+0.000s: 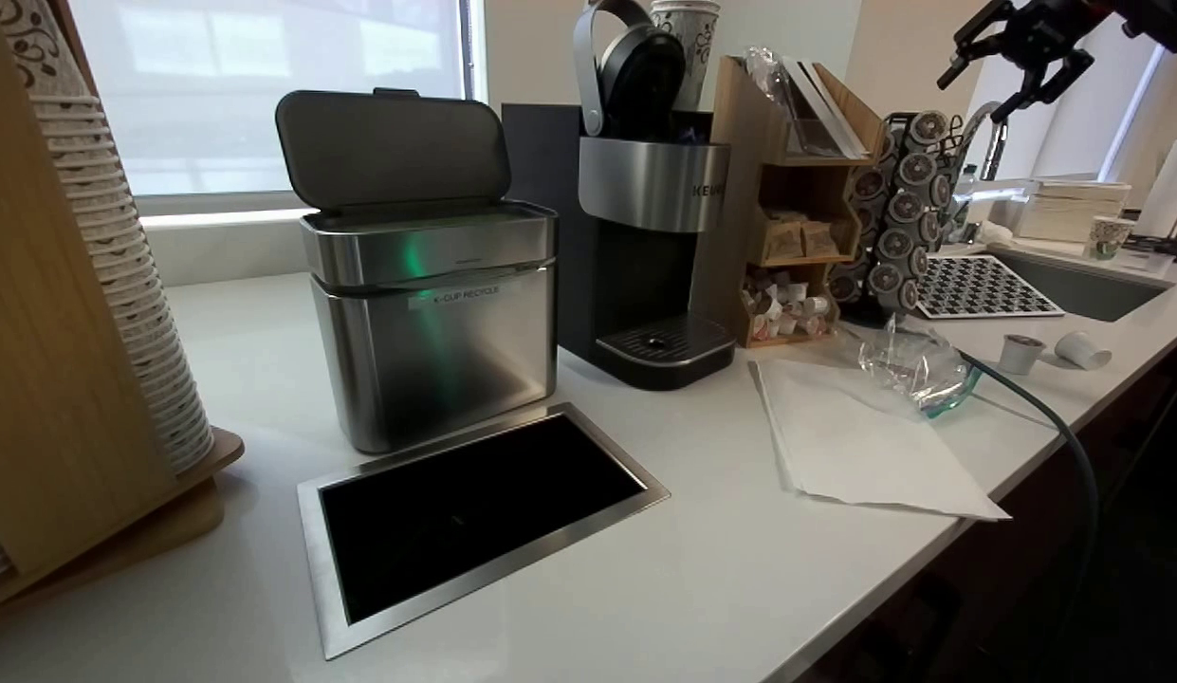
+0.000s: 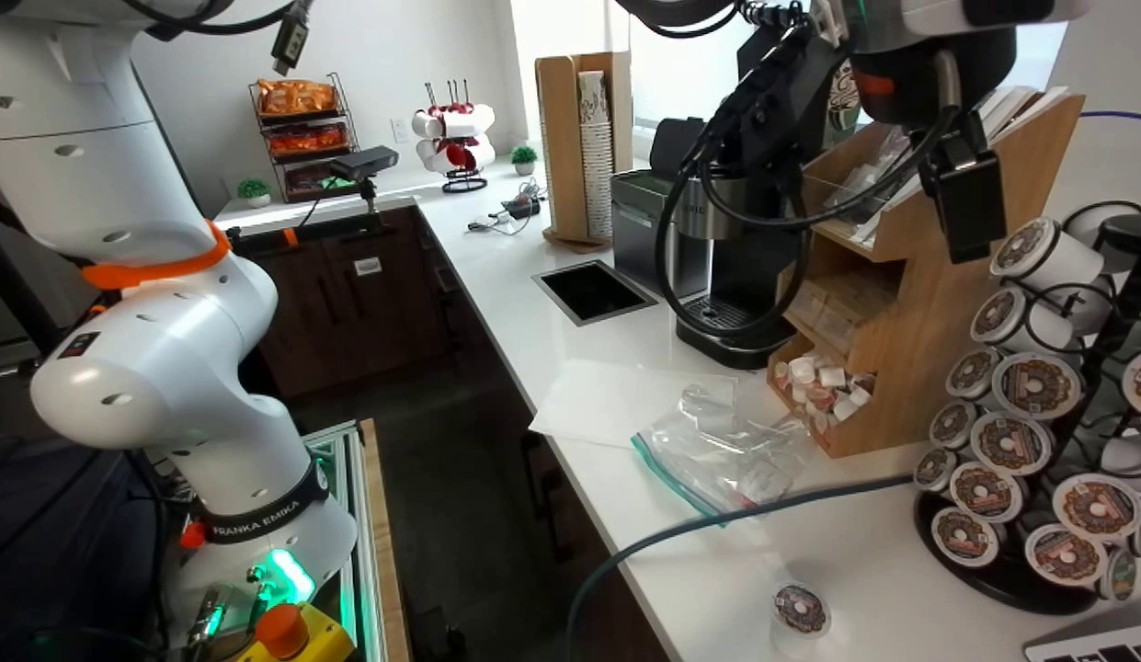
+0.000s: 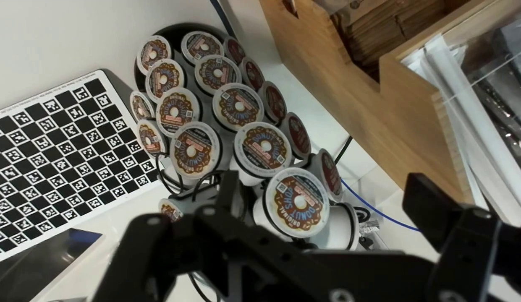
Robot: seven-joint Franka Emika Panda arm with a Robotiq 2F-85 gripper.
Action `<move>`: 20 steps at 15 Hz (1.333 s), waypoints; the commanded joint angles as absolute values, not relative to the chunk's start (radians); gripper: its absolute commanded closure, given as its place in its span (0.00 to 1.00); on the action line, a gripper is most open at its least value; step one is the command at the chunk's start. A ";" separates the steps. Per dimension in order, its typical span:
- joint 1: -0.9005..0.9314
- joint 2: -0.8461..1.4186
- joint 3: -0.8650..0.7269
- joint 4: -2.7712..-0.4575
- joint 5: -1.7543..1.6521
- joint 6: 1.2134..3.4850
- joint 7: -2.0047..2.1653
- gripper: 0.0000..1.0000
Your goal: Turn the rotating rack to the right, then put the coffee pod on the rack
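Note:
The rotating rack is a dark wire tower full of pods, with its black base in both exterior views [image 1: 865,313] [image 2: 1011,581] and the wrist view [image 3: 176,38]. Some wire loops near its top look empty. One loose coffee pod [image 1: 1021,354] stands upright on the counter, lid up; it also shows in an exterior view [image 2: 800,610]. Another pod [image 1: 1083,351] lies on its side next to it. My gripper [image 1: 972,99] is open, high above the counter. In the wrist view its fingers [image 3: 327,191] are wide apart above the rack's top, holding nothing.
A wooden organiser [image 2: 956,349] stands close beside the rack, with the coffee machine [image 1: 654,190] past it. A checkered board [image 1: 986,286] lies at the rack's other side, near the sink [image 1: 1086,285]. A plastic bag [image 2: 717,450] and a cable [image 2: 717,522] lie on the counter.

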State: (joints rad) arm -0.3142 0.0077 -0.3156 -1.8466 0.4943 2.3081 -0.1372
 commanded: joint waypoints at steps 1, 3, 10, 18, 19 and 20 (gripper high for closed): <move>-0.330 -0.030 -0.331 -1.876 0.429 2.200 -0.152 0.00; -0.335 -0.048 -0.338 -1.893 0.376 2.128 -0.155 0.00; -0.342 -0.156 -0.342 -2.054 0.098 2.070 -0.105 0.00; -0.335 -0.128 -0.352 -2.018 0.121 2.053 -0.121 0.00; -0.335 -0.128 -0.352 -2.018 0.121 2.053 -0.121 0.00; -0.334 -0.124 -0.350 -2.021 0.109 2.057 -0.115 0.00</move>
